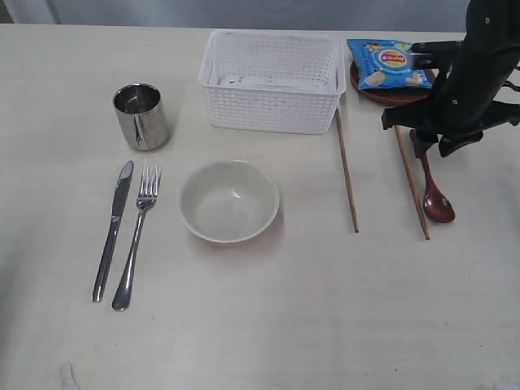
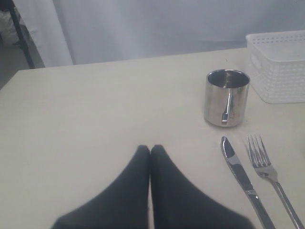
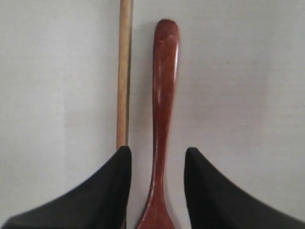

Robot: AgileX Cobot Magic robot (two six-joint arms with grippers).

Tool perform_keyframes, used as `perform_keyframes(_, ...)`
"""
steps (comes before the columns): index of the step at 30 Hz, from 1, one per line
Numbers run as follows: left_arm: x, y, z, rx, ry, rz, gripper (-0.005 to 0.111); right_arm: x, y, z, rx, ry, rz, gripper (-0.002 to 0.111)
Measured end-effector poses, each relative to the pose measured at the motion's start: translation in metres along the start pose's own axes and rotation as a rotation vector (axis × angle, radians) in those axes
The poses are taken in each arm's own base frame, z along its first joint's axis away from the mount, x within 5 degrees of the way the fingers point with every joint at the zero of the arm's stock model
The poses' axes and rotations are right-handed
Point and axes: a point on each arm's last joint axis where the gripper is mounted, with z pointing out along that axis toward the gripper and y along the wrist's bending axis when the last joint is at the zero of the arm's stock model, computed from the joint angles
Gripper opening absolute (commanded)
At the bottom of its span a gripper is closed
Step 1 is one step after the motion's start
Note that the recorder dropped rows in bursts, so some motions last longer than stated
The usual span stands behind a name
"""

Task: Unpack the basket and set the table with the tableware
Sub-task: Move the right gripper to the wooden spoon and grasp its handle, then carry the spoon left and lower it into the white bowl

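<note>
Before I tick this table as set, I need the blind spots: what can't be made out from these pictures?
- Brown plate: exterior view, mostly under the chip bag and the right arm.
- Basket floor: exterior view, near wall hides part; contents unclear.
- Wooden spoon handle top: exterior view, covered by the right gripper.
- Left gripper: outside the exterior view.

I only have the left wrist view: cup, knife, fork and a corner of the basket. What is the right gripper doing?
Observer: The right gripper is open, straddling the spoon handle without touching it.
Operator: Is the spoon lying alone?
Observer: No, a chopstick lies close beside it on the table.
Operator: Anything beyond the fork?
Observer: A white bowl stands beside the fork, on the side away from the knife, in front of the basket.
</note>
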Motion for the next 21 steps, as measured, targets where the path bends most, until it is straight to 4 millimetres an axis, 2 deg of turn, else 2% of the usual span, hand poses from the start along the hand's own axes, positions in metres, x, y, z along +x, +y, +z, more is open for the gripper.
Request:
perform_keyframes(5, 0.0, 0.0, 0.0, 0.0, 0.0, 0.0, 0.0, -0.005, 0.001, 0.001, -0.009, -0.049, 0.0, 0.038)
perform_keyframes(8, 0.0, 0.0, 0.0, 0.0, 0.0, 0.0, 0.0, -0.004, 0.001, 0.014, -0.006, -0.027, -0.004, 0.037)
perform_keyframes(12, 0.0, 0.0, 0.0, 0.0, 0.0, 0.0, 0.0, -0.002, -0.002, 0.035, 0.003, 0.028, 0.001, 0.02)
perform_keyframes(15, 0.0, 0.0, 0.0, 0.0, 0.0, 0.0, 0.0, -0.003, -0.003, 0.035, 0.001, 0.024, 0.005, 0.001)
perform_keyframes(21, 0.0, 0.0, 0.0, 0.0, 0.0, 0.0, 0.0, -0.004, -0.003, 0.033, 0.001, 0.018, 0.007, 0.0)
